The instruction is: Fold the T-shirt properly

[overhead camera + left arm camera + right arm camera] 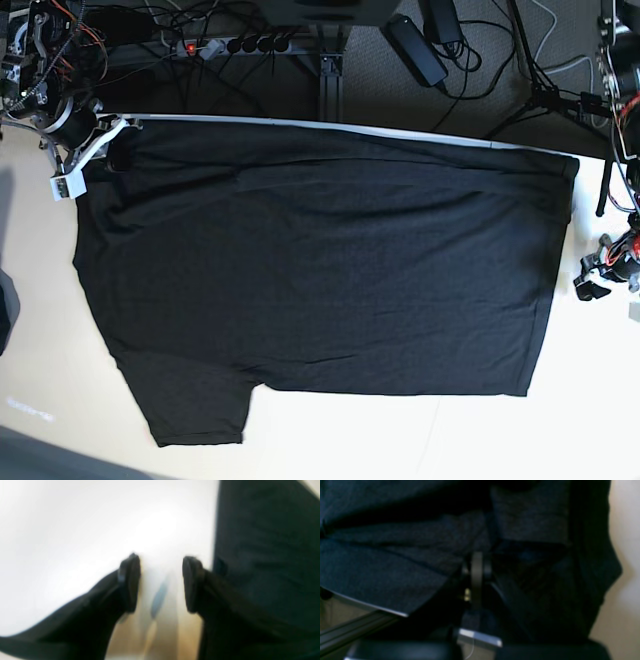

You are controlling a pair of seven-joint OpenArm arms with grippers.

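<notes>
In the left wrist view we see our left gripper (161,582) with its dark jaws spread and nothing between them, over the pale worktop (75,530), the large charcoal short-sleeved jersey T-shirt (265,555) lying just beside it. In the right wrist view our right gripper (477,580) has its jaws pressed together, apparently pinching a fold of the shirt, something the overhead picture cannot show. From the base view the T-shirt (320,270) lies spread across the worktop up to its far edge, print hidden, one sleeve toward the near left corner, so we judge the folding barely begun.
</notes>
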